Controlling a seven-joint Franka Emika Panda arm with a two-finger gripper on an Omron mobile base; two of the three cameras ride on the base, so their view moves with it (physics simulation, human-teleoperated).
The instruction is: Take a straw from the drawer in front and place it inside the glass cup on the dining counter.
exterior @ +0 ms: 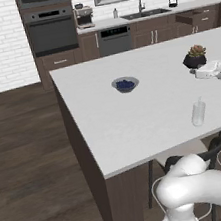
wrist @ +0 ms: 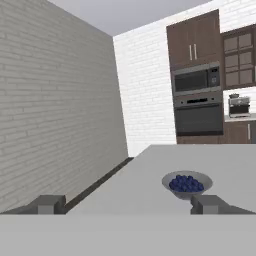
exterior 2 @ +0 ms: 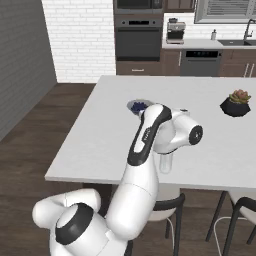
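The glass cup (exterior: 199, 113) stands upright near the front edge of the dining counter (exterior: 148, 111). A thin pale straw (exterior: 199, 100) pokes up above its rim. In the right base view the cup (exterior 2: 166, 164) is partly hidden behind my arm. My gripper (exterior: 202, 71) hovers over the counter behind the cup and apart from it, pointing left toward the blue-filled bowl. In the hand view the gripper (wrist: 127, 204) is open, its fingertips (wrist: 207, 204) wide apart with nothing between them. A dark drawer (exterior: 190, 17) stands pulled out in the far back cabinets.
A grey bowl of blue berries (exterior: 125, 84) sits mid-counter. A dark plant pot (exterior: 195, 58) stands just behind my hand. Dark stools (exterior 2: 165, 205) are tucked under the counter's near edge. The oven wall (exterior: 52, 30) and sink worktop (exterior: 143, 14) lie far behind.
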